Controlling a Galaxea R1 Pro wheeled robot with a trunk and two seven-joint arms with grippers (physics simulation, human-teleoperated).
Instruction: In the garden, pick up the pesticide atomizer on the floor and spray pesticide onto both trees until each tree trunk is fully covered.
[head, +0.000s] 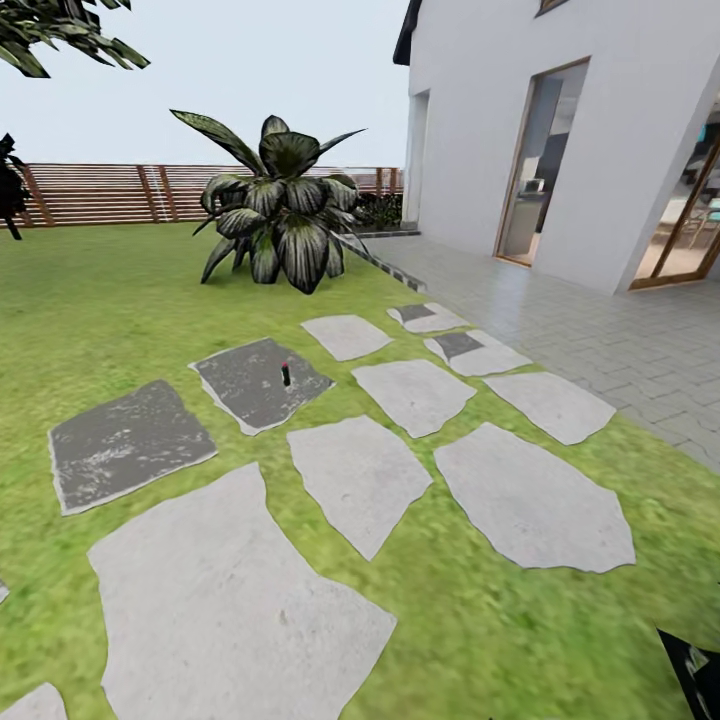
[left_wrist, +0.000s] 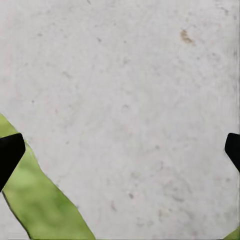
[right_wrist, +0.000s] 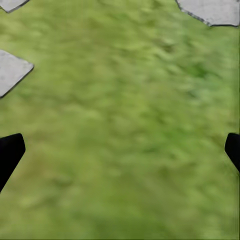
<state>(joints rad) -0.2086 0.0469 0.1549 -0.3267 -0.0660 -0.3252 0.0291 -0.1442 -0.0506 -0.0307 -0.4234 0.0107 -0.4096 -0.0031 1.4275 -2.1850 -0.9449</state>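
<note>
A small upright object, probably the pesticide atomizer (head: 286, 374), stands on a dark paving slab (head: 262, 383) at the middle left of the head view, well ahead of the robot. Both jaws are spread wide with nothing in them: the left gripper (left_wrist: 120, 150) hangs over a pale slab (left_wrist: 130, 100), the right gripper (right_wrist: 120, 150) over grass (right_wrist: 125, 125). Neither arm is clearly nearer; the robot likely needs to drive closer first.
</note>
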